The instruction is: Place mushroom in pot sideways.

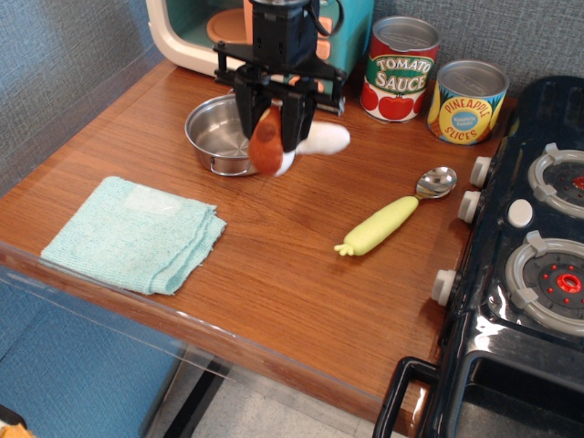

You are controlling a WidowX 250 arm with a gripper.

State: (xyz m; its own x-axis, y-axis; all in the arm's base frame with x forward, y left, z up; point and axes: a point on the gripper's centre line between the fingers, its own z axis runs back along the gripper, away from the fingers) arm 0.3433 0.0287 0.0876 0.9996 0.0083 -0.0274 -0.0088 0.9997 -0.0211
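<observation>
My gripper (274,128) hangs above the wooden table (274,265), its two black jaws clamped on the mushroom (287,143). The mushroom lies sideways in my grasp, lifted clear of the table: its reddish-brown cap points toward the front edge and its white stem sticks out to the right of the jaws. It hovers over the right rim of the pot (219,137), partly above the bowl and partly beyond it. The pot is a shiny steel one and sits on the table with nothing visible inside. In front of the pot, to its left, lies a folded light green cloth (137,233). To the right of the pot, well apart, lies a spoon (397,216) with a yellow-green handle. Behind and to the right of the pot stand a tomato sauce can (401,68) and a pineapple slices can (467,100).
</observation>
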